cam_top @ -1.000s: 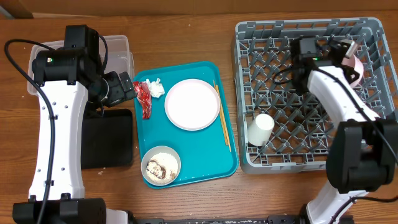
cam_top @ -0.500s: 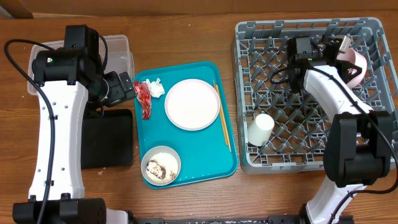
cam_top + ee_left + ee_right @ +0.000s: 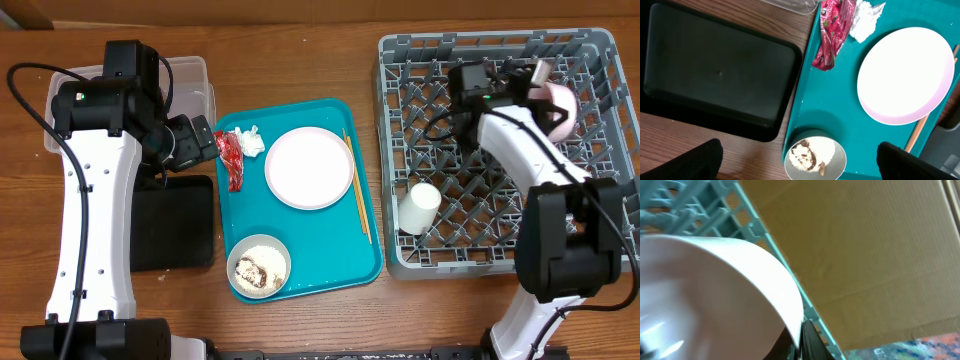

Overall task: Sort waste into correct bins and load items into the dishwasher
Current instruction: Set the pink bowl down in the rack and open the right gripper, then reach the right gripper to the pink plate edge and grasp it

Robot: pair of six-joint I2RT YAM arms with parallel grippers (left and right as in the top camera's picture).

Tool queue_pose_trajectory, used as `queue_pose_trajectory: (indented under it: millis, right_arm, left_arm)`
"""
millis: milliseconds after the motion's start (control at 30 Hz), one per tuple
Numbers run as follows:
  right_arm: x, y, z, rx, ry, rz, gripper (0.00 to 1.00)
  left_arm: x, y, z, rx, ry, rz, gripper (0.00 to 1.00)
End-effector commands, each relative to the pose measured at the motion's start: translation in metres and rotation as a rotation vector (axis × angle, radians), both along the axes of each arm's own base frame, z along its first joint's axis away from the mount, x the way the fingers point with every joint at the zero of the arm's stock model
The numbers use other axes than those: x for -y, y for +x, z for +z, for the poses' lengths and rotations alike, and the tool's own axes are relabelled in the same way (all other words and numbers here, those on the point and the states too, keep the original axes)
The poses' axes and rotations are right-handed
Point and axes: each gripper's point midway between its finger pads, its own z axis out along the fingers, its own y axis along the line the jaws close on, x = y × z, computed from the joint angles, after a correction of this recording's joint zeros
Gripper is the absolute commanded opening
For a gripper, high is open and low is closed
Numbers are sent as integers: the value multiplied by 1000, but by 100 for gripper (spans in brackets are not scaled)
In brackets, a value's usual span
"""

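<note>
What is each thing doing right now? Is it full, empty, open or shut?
Left claw: open, holding nothing.
Right claw: shut on the pink bowl, at the rack.
Cup: in the rack.
Plate: empty, on the teal tray.
White bowl: has rice scraps inside.
Wrapper: crumpled, on the teal tray.
Black tray: empty.

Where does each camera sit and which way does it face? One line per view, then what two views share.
Overhead: above the table, looking straight down; left arm and right arm show.
Left wrist: looks down on black tray, red wrapper, plate; open fingers at the bottom corners.
Right wrist: close on the pink bowl pinched in its fingers, dish rack behind.
Shared: overhead and left wrist both show the plate.
</note>
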Motion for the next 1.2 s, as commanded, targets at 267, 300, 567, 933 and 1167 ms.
queue_pose_trajectory:
  millis: [267,300,567,933,1167]
  right_arm:
    - [-29,-4,-26,-82,101,71,35]
    - [-33,-5,-25,-83,101,77,39]
    - [-80,-1,2,-14,116,196,60]
    - [-223,-21,19,-25,434,568,67]
    - [-340,-65,-35,-305,936,835,64]
  left_arm:
    - [-2,3,3,11,11,19,100]
    - [-2,3,3,11,11,19,100]
    - [-2,3,3,11,11,19,100]
    - [-2,3,3,11,11,19,100]
    - [-2,3,3,11,11,19,100]
